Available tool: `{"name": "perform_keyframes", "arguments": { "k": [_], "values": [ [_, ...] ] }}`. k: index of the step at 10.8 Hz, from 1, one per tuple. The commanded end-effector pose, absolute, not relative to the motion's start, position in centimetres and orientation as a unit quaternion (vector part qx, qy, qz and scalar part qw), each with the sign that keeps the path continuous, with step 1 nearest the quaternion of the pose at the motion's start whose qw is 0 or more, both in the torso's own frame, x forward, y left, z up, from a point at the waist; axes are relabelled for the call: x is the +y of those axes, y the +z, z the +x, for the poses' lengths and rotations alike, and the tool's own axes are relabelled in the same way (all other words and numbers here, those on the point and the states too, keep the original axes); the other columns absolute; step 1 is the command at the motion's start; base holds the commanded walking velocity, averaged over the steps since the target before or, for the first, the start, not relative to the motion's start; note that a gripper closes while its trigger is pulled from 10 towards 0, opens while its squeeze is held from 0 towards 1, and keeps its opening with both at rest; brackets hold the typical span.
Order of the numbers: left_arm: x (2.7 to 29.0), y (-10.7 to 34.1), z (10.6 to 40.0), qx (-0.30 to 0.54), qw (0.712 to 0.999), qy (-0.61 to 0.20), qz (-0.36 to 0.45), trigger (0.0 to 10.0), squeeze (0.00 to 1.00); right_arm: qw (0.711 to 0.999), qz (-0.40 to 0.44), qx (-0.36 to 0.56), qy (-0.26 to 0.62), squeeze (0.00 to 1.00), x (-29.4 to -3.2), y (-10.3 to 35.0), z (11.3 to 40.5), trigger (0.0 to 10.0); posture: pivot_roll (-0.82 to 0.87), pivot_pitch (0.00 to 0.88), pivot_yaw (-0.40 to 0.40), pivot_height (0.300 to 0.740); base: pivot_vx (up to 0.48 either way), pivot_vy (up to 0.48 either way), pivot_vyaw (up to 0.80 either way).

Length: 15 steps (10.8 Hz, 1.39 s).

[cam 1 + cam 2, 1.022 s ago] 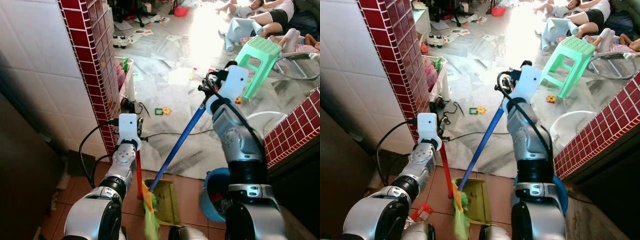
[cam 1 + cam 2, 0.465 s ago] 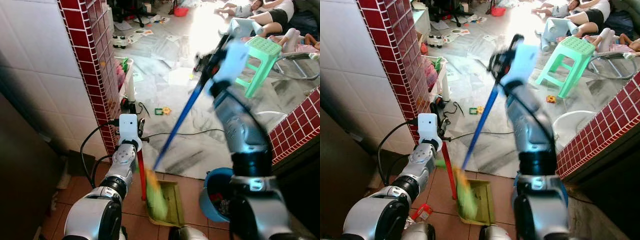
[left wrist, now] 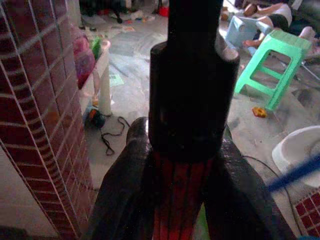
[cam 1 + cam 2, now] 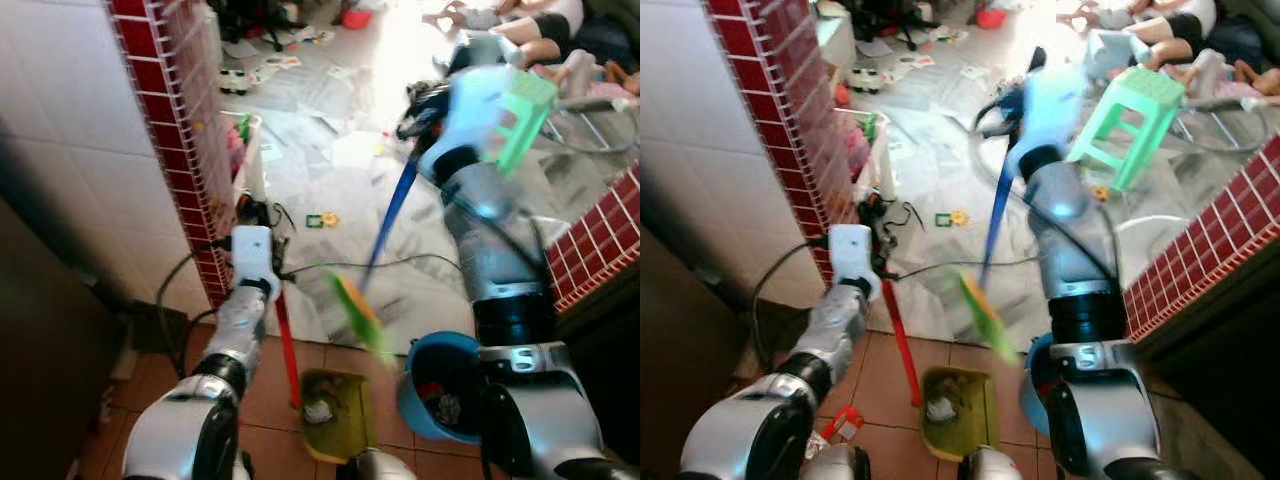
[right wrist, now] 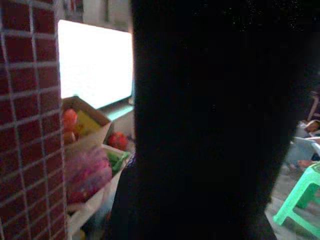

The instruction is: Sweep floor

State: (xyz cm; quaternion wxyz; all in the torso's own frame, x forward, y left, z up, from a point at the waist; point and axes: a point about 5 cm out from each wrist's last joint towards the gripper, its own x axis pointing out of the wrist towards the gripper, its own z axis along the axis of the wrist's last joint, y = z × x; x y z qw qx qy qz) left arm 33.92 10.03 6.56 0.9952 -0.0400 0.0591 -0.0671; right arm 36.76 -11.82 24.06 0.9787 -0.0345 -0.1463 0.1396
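left gripper (image 3: 185, 165): clamping the red handle (image 4: 286, 345) of the dustpan (image 4: 335, 408), holding it upright just in front of the brick pillar (image 4: 165, 150).
right gripper (image 4: 425, 105): wrapping the blue broom handle (image 4: 390, 220) up high, well beyond the dustpan; finger gap is hidden, cannot tell.
broom head (image 4: 358, 312): blurring in mid-air, just past the dustpan's far edge, off the floor.
dustpan: sitting on the brown tiles, holding a pale scrap (image 4: 318, 408).
blue bucket (image 4: 440, 385): standing just beside the dustpan.
risk: fast swinging is likely flicking debris past the dustpan, or snagging the black cable (image 4: 400, 262) lying beyond it.
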Motion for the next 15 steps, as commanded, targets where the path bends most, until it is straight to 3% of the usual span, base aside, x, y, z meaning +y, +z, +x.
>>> {"name": "perform_keyframes", "arguments": {
  "k": [1,3,5,7,8,10,12,15],
  "values": [
    [10.3,8.7,34.7,0.003,0.997,-0.071,-0.036,10.0,0.00,0.973,-0.035,-0.161,0.159,0.00,-11.0,24.0,36.6,10.0,-0.04,0.066,-0.008,0.740,0.000,0.000,0.00],
    [11.5,10.2,34.1,-0.052,0.997,-0.060,-0.011,10.0,0.00,0.977,-0.061,-0.114,0.172,0.00,-10.6,19.6,35.4,10.0,-0.01,0.036,0.001,0.740,0.000,0.000,0.00],
    [12.9,10.7,31.5,-0.077,0.996,-0.051,-0.006,10.0,0.00,0.980,-0.065,-0.105,0.154,0.00,-10.6,16.9,33.6,10.0,0.00,0.016,-0.012,0.740,0.000,0.000,0.00],
    [13.3,10.7,29.3,-0.071,0.996,-0.059,0.009,10.0,0.00,0.989,-0.058,-0.105,0.083,0.00,-11.9,15.8,33.0,10.0,0.02,0.009,-0.019,0.740,0.000,0.000,0.00],
    [13.6,11.0,28.1,-0.062,0.996,-0.061,0.010,10.0,0.00,0.995,-0.042,-0.087,0.011,0.00,-13.7,15.1,32.8,10.0,0.02,0.008,-0.018,0.740,0.000,0.000,0.00],
    [14.0,11.5,26.8,-0.050,0.997,-0.055,-0.003,10.0,0.00,0.997,-0.029,-0.068,-0.039,0.00,-15.8,14.3,32.5,10.0,0.01,0.012,-0.016,0.740,0.000,0.000,0.00],
    [13.9,11.8,25.9,-0.041,0.998,-0.057,-0.008,10.0,0.00,0.997,-0.029,-0.061,-0.050,0.00,-16.6,14.0,32.1,10.0,0.01,0.009,-0.027,0.740,0.000,0.000,0.00],
    [13.7,12.1,25.3,-0.021,0.998,-0.063,-0.020,10.0,0.00,0.998,-0.017,-0.045,-0.047,0.00,-16.2,13.3,31.6,10.0,0.01,0.012,-0.022,0.740,0.000,0.000,-0.67]
  ]
}}
